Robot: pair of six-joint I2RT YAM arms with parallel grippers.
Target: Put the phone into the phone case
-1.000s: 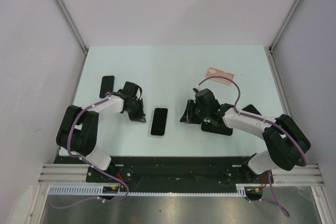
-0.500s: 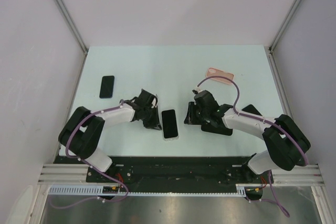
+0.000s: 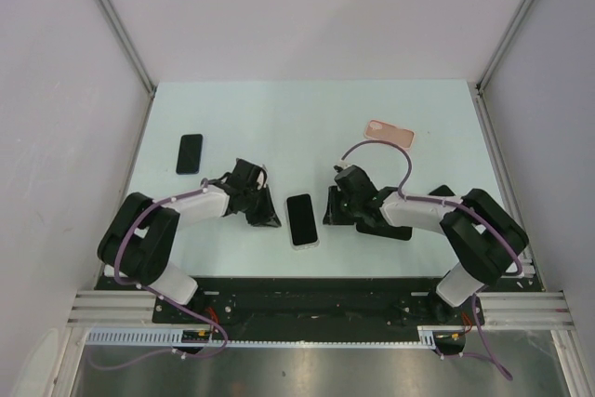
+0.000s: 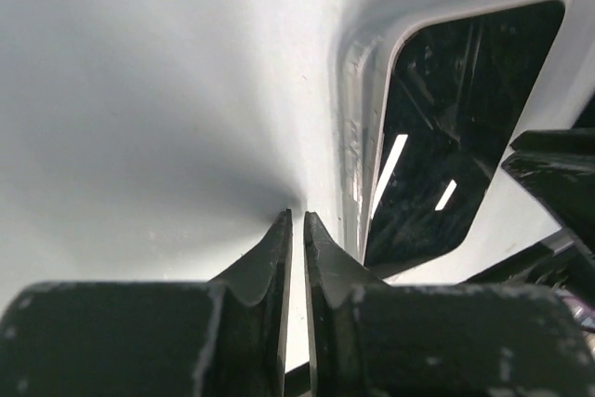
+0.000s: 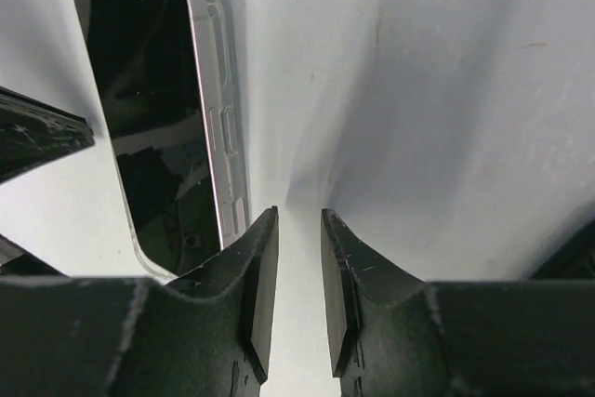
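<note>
A phone (image 3: 300, 220) with a black screen and a pale rim lies flat on the table between my two grippers. The left wrist view has it (image 4: 446, 127) just right of my fingers, and the right wrist view has it (image 5: 158, 109) just left of mine. A pink phone case (image 3: 389, 132) lies at the back right, apart from both arms. My left gripper (image 3: 271, 219) (image 4: 297, 218) sits low beside the phone's left edge, open by a thin slit and holding nothing. My right gripper (image 3: 331, 206) (image 5: 299, 216) is close to the phone's right edge, open and empty.
A second, all-black phone (image 3: 190, 153) lies at the left of the pale table (image 3: 279, 118). A dark flat thing (image 3: 444, 194) is partly hidden under the right arm. Grey walls close the table in on three sides.
The phone slid to the right, pushed by my left gripper, which has since parted its fingers a little. My right gripper narrowed and came down near the phone.
</note>
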